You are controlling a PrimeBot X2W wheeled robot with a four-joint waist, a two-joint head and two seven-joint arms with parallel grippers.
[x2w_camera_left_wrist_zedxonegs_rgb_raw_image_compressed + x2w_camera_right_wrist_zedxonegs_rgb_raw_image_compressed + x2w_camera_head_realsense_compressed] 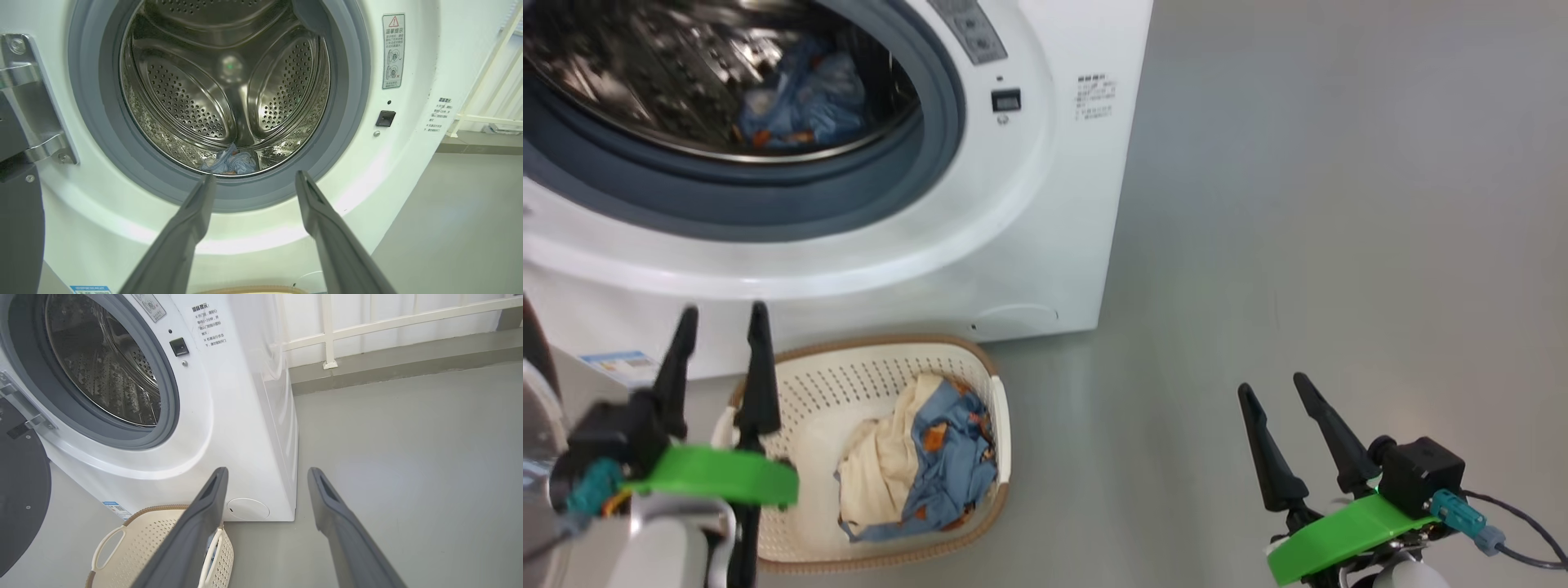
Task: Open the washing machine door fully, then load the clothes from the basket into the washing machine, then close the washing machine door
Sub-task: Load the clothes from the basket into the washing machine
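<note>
**Grey floor, open washer, clothes in drum and basket**

A smooth grey floor (pixel 1298 245) runs back to a white railing (pixel 367 322) along the wall. On it stands the washing machine (pixel 1054 204), white, with a grey-blue rubber ring (pixel 94 122) around a steel perforated drum (pixel 229 81). The washing machine door (pixel 20 498), round and black, is swung wide to one side, clear of the opening. At the bottom of the drum lies a blue garment (pixel 800 106) with orange marks.

Just in front of the machine sits the basket (pixel 849 367), cream-white and perforated with a brown rim. It holds the clothes (pixel 923 457): a cream cloth beside a light blue cloth with orange marks, bunched toward one end.

The left gripper (pixel 725 309) hovers in front of the washing machine, fingers spread and holding nothing. The right gripper (pixel 1271 382) hangs over bare floor, well apart from the basket, fingers likewise parted and empty.
</note>
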